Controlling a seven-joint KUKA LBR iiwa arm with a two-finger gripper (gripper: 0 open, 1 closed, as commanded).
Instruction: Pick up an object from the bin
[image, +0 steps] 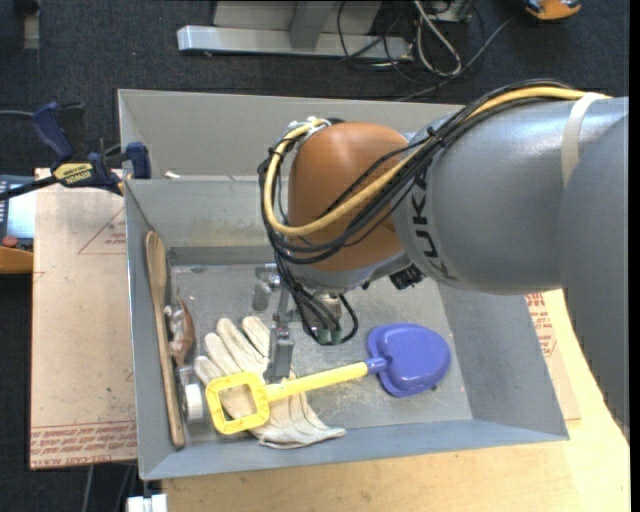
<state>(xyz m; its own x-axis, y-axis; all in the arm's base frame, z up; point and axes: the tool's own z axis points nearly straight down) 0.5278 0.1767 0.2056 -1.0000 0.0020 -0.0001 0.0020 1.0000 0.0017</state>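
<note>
Grey metal bin (220, 285), dark floor (100, 50) around. My gripper (280, 358) hangs over the white cloth glove (233, 345) beside the yellow plastic scoop (320, 378), partly hidden; open or closed, I can't tell.

the grey arm (520, 190) reaches in from the right, cables (272, 200) looping around its orange wrist cover (340, 190), and the gripper (281, 352) points down beneath it.

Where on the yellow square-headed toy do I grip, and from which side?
Take the yellow toy by its thin handle, midway between the white glove and the blue heart-shaped piece, coming from above. There it lies flat over bin floor; its square head rests on the glove.
</note>
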